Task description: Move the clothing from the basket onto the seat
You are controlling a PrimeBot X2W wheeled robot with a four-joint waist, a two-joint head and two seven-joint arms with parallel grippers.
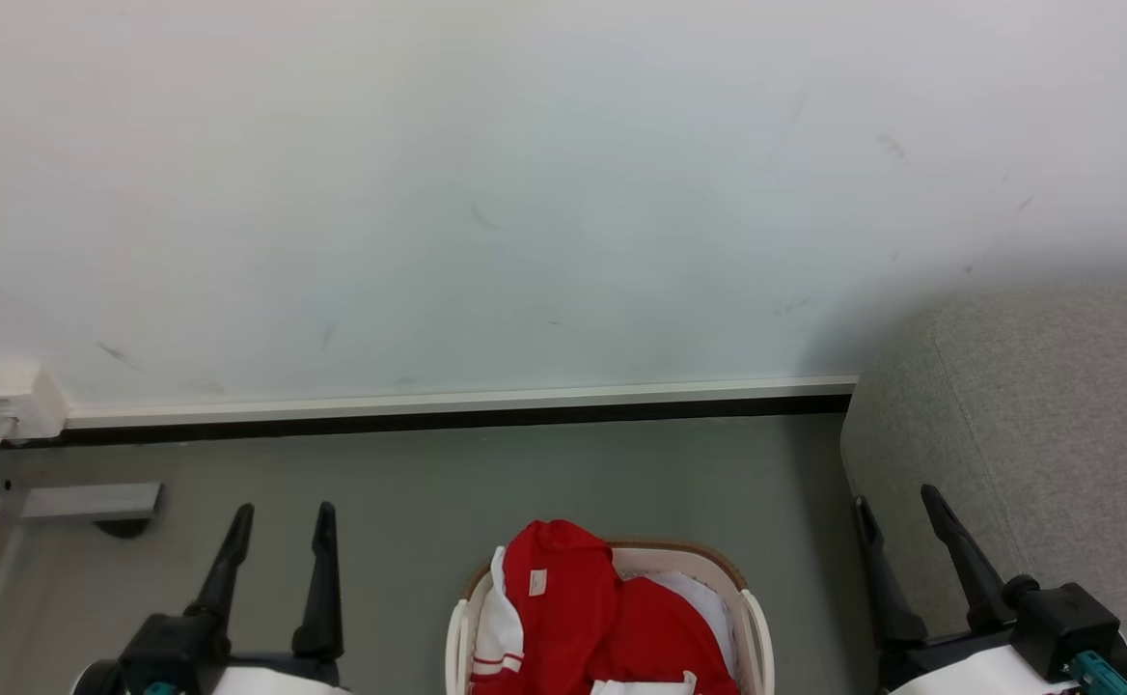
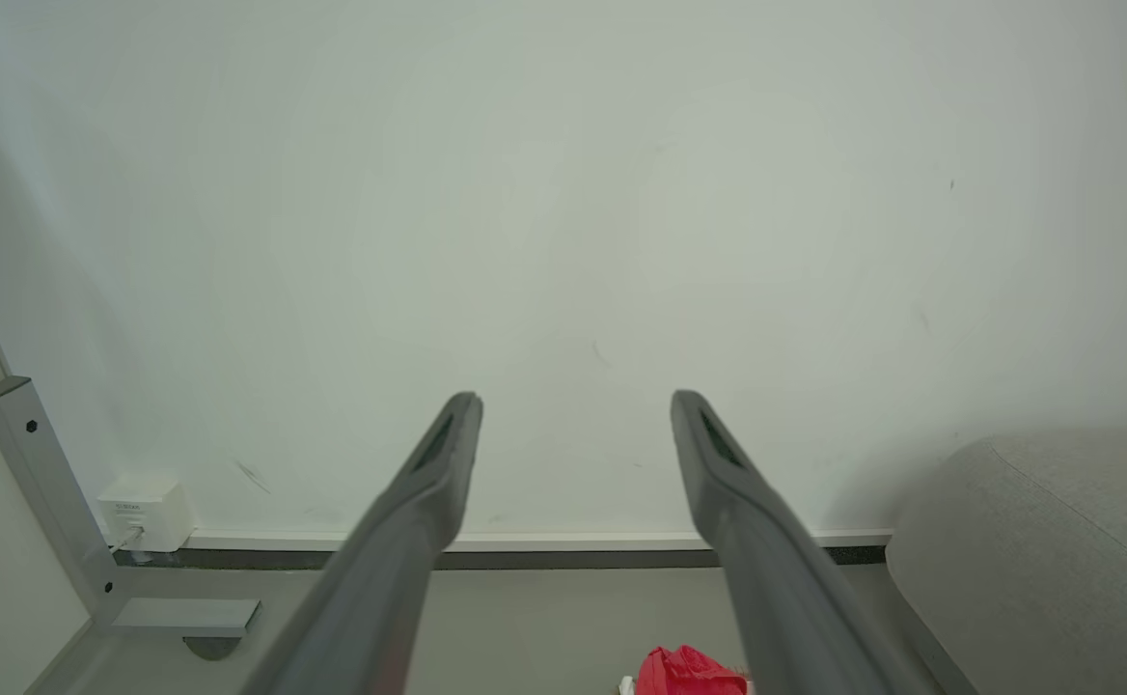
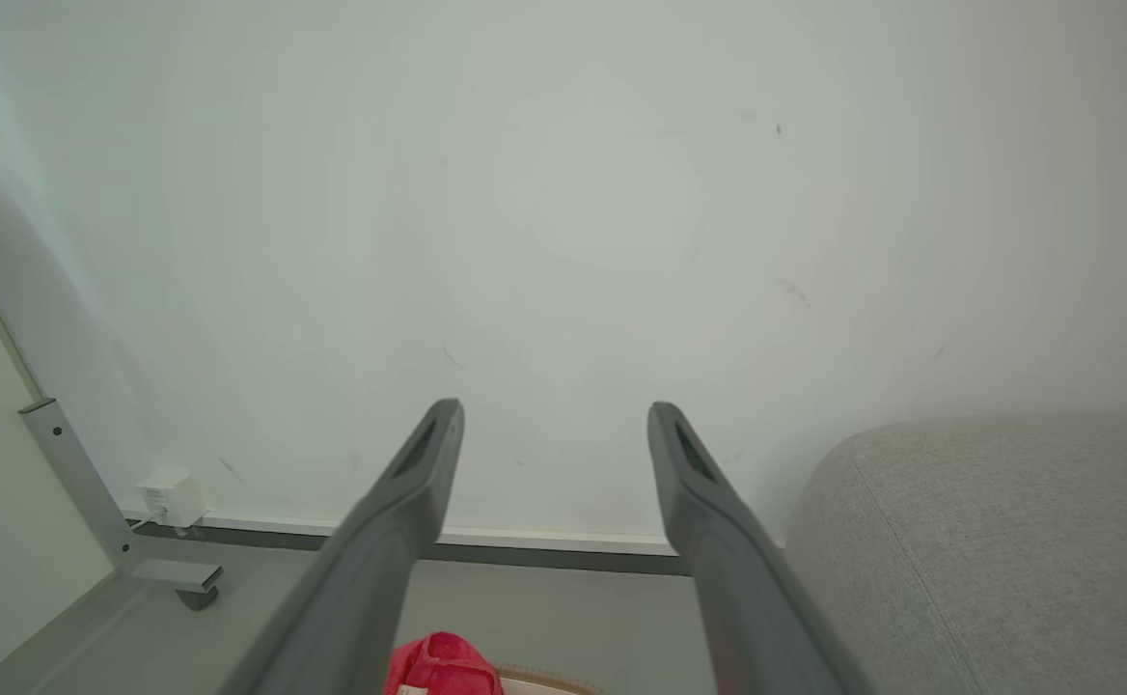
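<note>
Black-fingered pincers, both spread wide and holding nothing: left gripper (image 1: 286,508) at lower left, right gripper (image 1: 895,496) at lower right, just beside the grey fabric seat (image 1: 1036,405). Between them sits the basket (image 1: 755,627), and the clothing (image 1: 573,598) is piled inside it, red with white trim. Grey floor (image 1: 486,483) underneath, scuffed pale wall (image 1: 525,193) behind.

The head camera looks down at the floor (image 1: 409,483) from high up. Both wrist cameras face the wall (image 2: 563,241). All see the sofa (image 1: 1056,405).
</note>
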